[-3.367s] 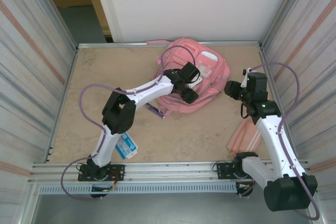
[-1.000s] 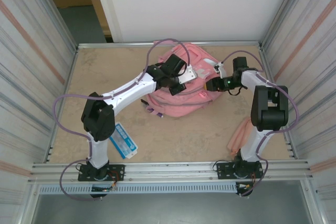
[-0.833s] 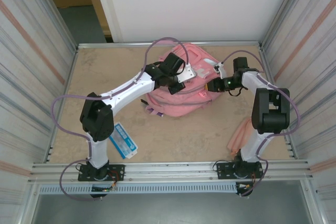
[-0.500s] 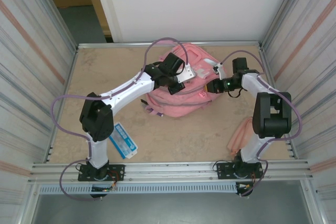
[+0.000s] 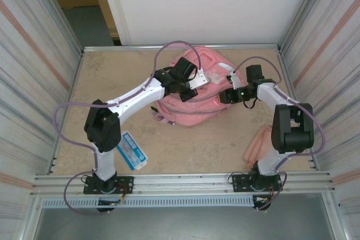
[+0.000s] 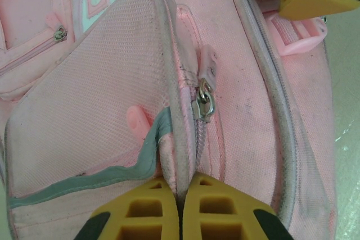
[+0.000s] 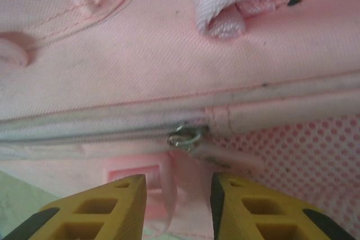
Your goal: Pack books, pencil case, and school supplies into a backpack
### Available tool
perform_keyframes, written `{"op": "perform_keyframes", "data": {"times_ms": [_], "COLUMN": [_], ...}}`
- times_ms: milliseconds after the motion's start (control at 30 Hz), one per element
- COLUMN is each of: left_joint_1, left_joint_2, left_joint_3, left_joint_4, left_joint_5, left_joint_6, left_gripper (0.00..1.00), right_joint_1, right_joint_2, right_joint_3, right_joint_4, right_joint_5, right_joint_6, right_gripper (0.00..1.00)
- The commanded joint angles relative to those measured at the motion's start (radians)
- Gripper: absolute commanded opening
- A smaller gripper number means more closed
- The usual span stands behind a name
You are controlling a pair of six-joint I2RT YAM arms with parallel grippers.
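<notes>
Right wrist, right pincer point(image 7: 179, 195): jaws stand apart, straddling the limp pink zip tab point(image 7: 181, 175) under the metal slider point(image 7: 185, 137); nothing is clamped.
Left pincer point(image 6: 180, 198): pinched tight on a seam fold of the backpack point(image 5: 188, 111), beside a second zip.
Backpack: far middle of the table point(image 5: 202, 144), main zip looks closed.
Pencil case point(image 5: 131, 151): near the left arm's base, well apart from the bag.
Risk, grip: the tab is thin and floppy, so the jaws may nip fabric instead or slip off.
Risk, pull: if the left hold gives, the soft bag drags along and the zip stays put.
</notes>
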Motion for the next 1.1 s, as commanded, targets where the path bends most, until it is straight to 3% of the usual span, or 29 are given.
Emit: {"op": "perform_keyframes", "data": {"times_ms": [0, 133, 300, 733, 867, 1067], "left_joint_1": [-0.003, -0.003, -0.003, -0.003, -0.004, -0.003], "left_joint_2": [-0.095, -0.080, -0.101, -0.143, -0.144, -0.138], "left_joint_3": [0.011, 0.040, 0.033, 0.002, 0.004, -0.011], "left_joint_4": [0.069, 0.043, 0.073, 0.118, 0.117, 0.131], "left_joint_5": [0.053, 0.070, 0.093, 0.109, 0.115, 0.105], "left_joint_6": [0.025, 0.017, 0.019, 0.023, 0.014, 0.016], "left_gripper": [0.00, 0.00, 0.00, 0.00, 0.00, 0.00], "right_joint_1": [-0.009, -0.015, 0.025, 0.047, 0.063, 0.062], "right_joint_2": [-0.064, -0.084, -0.053, -0.010, -0.010, -0.010], "right_joint_3": [-0.003, -0.029, -0.019, 0.011, 0.012, 0.030], "right_joint_4": [0.046, 0.080, 0.071, 0.039, 0.035, -0.006], "right_joint_5": [0.010, 0.040, 0.185, 0.102, 0.106, 0.081], "right_joint_6": [0.007, 0.010, -0.024, -0.052, -0.052, -0.049], "right_gripper": [0.36, 0.39, 0.39, 0.37, 0.24, 0.18]}}
